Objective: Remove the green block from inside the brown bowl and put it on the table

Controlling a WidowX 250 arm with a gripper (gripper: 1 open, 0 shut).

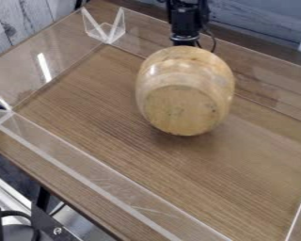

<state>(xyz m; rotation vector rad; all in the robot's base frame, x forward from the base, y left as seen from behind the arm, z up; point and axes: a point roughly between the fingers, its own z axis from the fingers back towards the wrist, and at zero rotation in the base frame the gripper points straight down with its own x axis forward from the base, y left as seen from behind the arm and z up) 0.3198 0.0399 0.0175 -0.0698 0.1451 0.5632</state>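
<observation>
Item, brown bowl (182, 89): held tipped by the gripper just above the table (102, 113), flat base facing the viewer and mouth turning away, so it is risking a roll or a skid across the wood if let go. Item, green block: hiding from sight, presumably inside or behind the bowl. Item, gripper (184, 40): standing just behind the bowl's far rim, jaws closed, fingertips hiding behind it, holding the bowl

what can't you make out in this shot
- Green block: not visible in the camera view; the tipped round tan wooden bowl shows only its base and outside.
- Black hand: fingertips hidden behind the bowl's top edge, upper part cut off by the frame, so its grip on the bowl is unseen.
</observation>
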